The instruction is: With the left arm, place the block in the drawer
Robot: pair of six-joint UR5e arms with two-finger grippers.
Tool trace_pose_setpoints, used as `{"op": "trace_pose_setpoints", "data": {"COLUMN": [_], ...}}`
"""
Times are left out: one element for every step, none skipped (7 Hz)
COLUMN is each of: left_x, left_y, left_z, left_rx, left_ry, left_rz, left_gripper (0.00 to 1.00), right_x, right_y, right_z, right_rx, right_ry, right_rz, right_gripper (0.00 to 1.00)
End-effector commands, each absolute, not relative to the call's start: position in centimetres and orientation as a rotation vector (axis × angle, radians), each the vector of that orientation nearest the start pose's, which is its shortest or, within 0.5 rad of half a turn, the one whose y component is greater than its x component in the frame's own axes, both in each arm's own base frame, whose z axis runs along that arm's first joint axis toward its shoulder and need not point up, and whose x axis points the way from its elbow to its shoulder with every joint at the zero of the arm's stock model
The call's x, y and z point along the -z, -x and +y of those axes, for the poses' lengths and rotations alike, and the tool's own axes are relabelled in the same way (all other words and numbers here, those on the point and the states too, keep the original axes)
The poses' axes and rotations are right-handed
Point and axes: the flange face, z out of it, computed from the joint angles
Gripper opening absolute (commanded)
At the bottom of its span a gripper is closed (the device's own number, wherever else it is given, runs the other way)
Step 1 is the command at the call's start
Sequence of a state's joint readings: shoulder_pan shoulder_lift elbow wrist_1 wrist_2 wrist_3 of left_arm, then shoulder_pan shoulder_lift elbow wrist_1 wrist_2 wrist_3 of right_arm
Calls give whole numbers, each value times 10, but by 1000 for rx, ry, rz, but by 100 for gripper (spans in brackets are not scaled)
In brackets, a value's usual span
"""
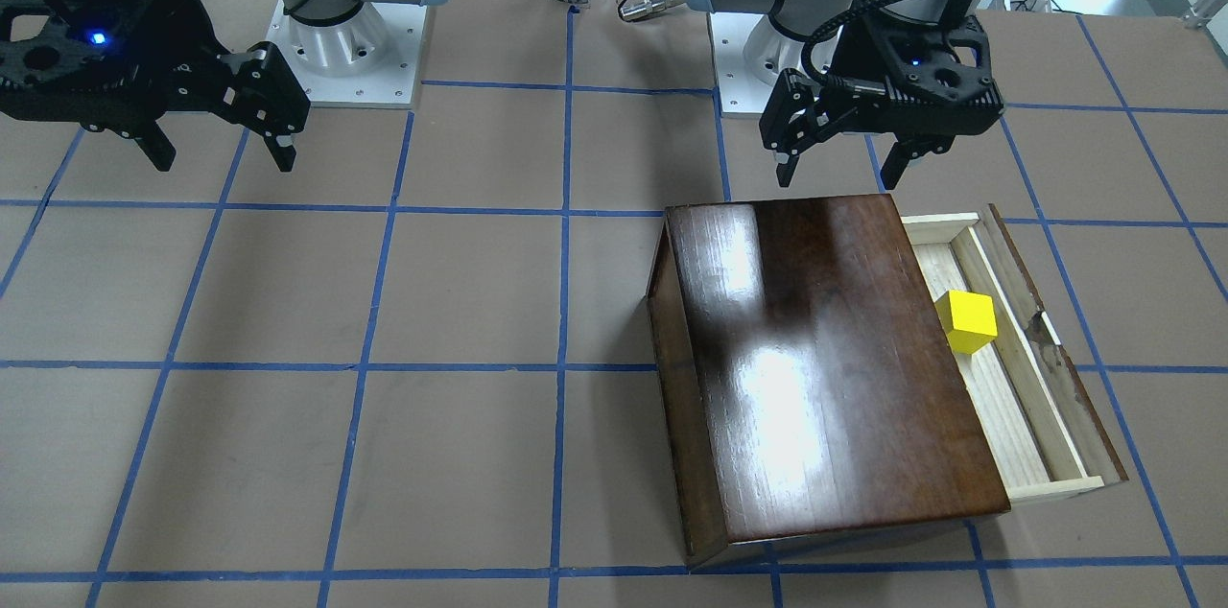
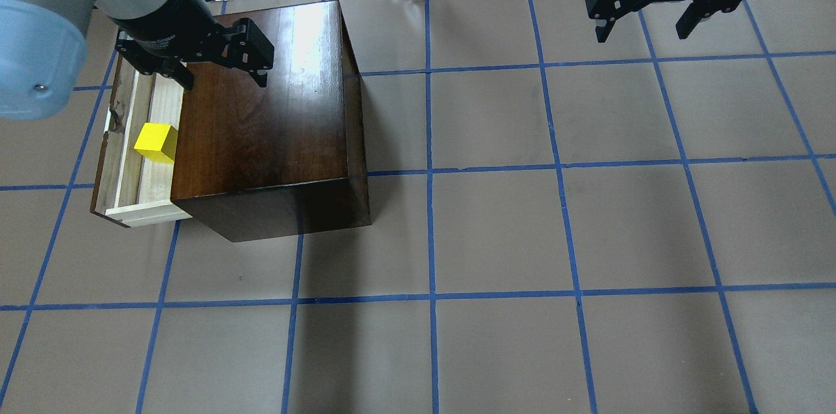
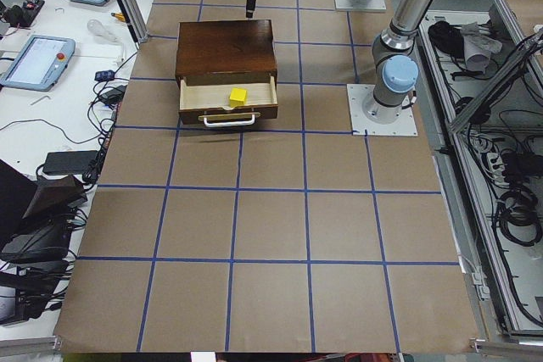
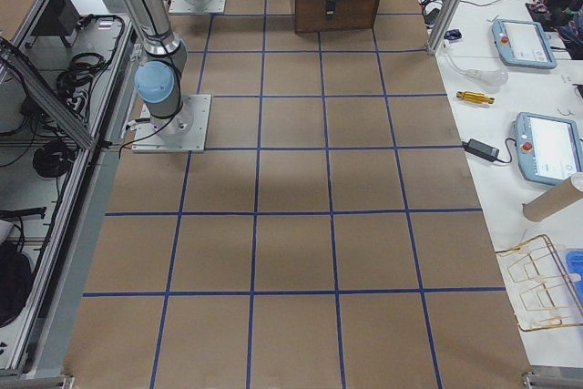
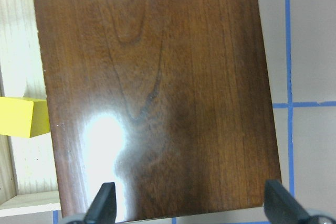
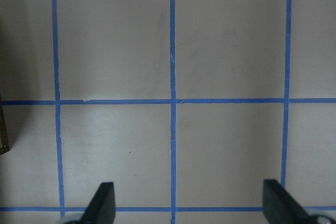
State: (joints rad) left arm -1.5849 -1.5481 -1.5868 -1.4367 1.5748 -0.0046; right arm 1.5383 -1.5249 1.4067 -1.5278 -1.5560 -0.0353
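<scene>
Black two-finger left gripper (image 1: pixel 841 173), with its looping braided cable: jaws spread wide, nothing held. It hangs in the upper right of the front-facing view, over the box edge nearest the robot's base. Its own wrist view looks straight down on the box lid, with the fingertips (image 5: pixel 102 207) at the bottom of the frame.

Small bright yellow cube (image 1: pixel 967 321): clear of the left gripper, below and to the right of it in the front-facing view, below and to the left of it in the overhead view (image 2: pixel 155 141). It rests on the floor of the shallow pale raw-wood drawer (image 1: pixel 998 407), just beside the box's open side and about midway along the drawer. Faces plain, edges sharp, set slightly askew to the drawer walls. In the left wrist view only one end shows, at the middle left edge.

The drawer stands pulled out of the glossy dark-brown wooden box (image 1: pixel 815 359). Its dark front carries a small metal handle (image 3: pixel 229 122), seen in the exterior left view. The lid shows bright light reflections and, in the wrist view, fills the frame between the fingers and the drawer.

Black two-finger right gripper (image 1: pixel 224 157): upper left of the front-facing view, jaws apart and empty, well apart from the box, above the brown table with blue tape grid (image 1: pixel 288 301)
</scene>
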Motion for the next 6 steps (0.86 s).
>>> {"op": "trace_pose_setpoints", "data": {"left_x": [-503, -502, -501, -502, -502, -502], "left_y": [139, 138, 139, 140, 140, 140], "left_z": [-492, -492, -494, -493, -493, -493], "left_rx": [131, 125, 129, 134, 137, 137], "left_ry": [-16, -23, -60, -61, -59, -54], "left_rz": [3133, 3121, 3117, 3122, 3124, 3126], "left_gripper": [100, 100, 100, 100, 100, 100], "right_x": [-542, -541, -541, -542, -542, -541], "right_y": [-118, -117, -118, -117, -118, -118], "right_z": [-519, -520, -520, -520, -519, -520], "right_rx": [121, 118, 118, 121, 121, 118], "right_ry": [6, 3, 6, 3, 6, 6], "right_rz": [3128, 3128, 3127, 3128, 3127, 3127], "right_gripper": [100, 100, 100, 100, 100, 100]}}
